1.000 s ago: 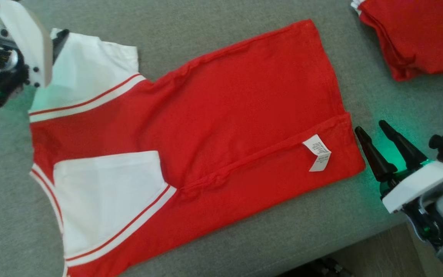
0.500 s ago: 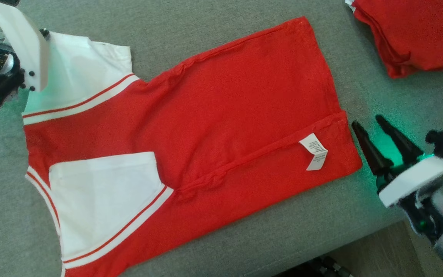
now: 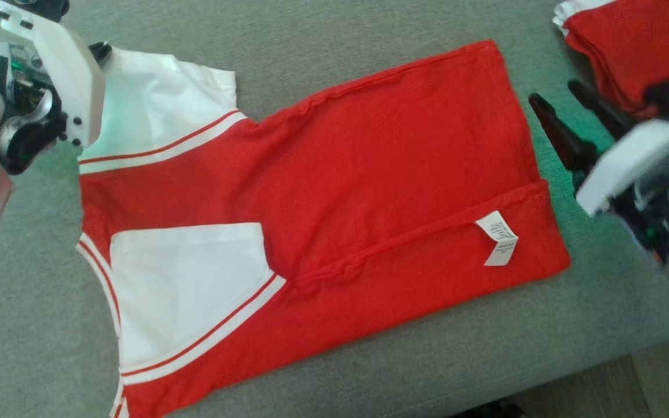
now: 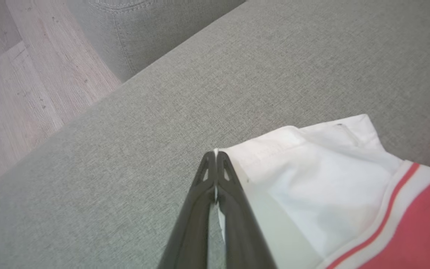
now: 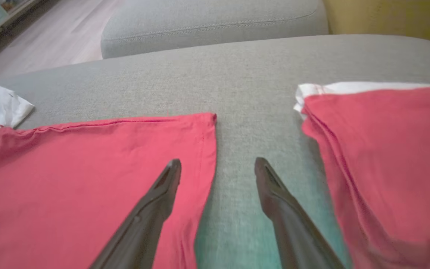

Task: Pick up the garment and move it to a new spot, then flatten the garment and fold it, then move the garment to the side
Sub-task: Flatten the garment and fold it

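Squarely across the grey sofa cushion (image 3: 334, 35) lies the red garment (image 3: 369, 174), spread flat with its white sleeves toward the robot's left and its hem toward the right. The long edge nearer the robot is folded over onto the body, and a white label (image 3: 498, 238) shows on that flap near the hem. One white sleeve (image 3: 183, 290) lies folded onto the red front; the far sleeve (image 3: 160, 110) reaches out onto the cushion. The left gripper (image 4: 215, 157) is pinched closed on the outer corner of that far sleeve, a sliver of white cloth showing between its dark fingers. The right gripper (image 5: 218, 166) hangs near the hem's far corner with its jaws wide apart and holding nothing, one finger over the red cloth, the other over bare cushion. Just beyond it sits a folded pile of red cloth (image 3: 630, 46) with a white edge. Pale wooden floor (image 4: 21, 74) shows past the cushion's edge.
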Available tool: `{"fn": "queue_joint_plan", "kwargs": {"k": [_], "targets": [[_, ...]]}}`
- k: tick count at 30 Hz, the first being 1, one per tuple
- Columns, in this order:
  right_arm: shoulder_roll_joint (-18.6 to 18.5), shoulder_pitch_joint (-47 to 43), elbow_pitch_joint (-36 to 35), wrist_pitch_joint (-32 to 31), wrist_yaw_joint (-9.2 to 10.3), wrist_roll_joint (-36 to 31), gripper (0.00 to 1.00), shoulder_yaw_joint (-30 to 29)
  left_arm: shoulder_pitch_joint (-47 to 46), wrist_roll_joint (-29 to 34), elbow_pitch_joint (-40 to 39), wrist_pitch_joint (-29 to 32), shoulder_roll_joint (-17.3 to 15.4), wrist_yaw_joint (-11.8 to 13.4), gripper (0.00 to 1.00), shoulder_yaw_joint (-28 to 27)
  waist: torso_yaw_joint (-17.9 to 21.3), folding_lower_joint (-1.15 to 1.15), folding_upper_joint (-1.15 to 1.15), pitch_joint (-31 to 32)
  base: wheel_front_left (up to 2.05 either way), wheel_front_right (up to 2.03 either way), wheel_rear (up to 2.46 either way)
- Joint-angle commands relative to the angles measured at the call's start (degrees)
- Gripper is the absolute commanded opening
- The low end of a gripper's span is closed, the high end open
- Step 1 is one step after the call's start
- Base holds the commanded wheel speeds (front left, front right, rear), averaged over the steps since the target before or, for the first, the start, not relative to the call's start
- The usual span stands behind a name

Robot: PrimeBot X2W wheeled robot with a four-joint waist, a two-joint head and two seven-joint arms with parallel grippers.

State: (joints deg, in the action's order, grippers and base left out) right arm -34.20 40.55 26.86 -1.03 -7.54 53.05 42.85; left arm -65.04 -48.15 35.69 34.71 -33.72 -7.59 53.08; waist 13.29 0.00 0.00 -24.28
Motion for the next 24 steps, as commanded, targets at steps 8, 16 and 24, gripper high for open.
{"fn": "queue_joint_plan", "kwargs": {"k": [8, 16, 24], "targets": [[4.5, 12.8, 12.2, -10.6, 0.05, -2.4, 1.0, 4.1, -5.1, -1.9, -3.2, -1.3, -3.8, 0.1, 0.0, 0.9, -1.6, 0.0, 0.0, -0.4, 0.0, 0.0, 0.0], [10.8, 19.1, 22.6, -11.8, 0.05, -5.6, 1.0, 7.4, -6.2, -3.2, -3.6, -2.4, -4.1, 0.1, 0.0, 4.0, -2.7, 0.0, 0.0, -0.6, 0.0, 0.0, 0.0], [13.4, 21.2, 27.5, -9.1, 0.05, -5.1, 0.56, 9.7, -7.6, -4.9, -3.1, -3.5, -3.9, 0.1, 0.0, 6.9, -3.5, 0.0, 0.0, -0.4, 0.0, 0.0, 0.0]]}}
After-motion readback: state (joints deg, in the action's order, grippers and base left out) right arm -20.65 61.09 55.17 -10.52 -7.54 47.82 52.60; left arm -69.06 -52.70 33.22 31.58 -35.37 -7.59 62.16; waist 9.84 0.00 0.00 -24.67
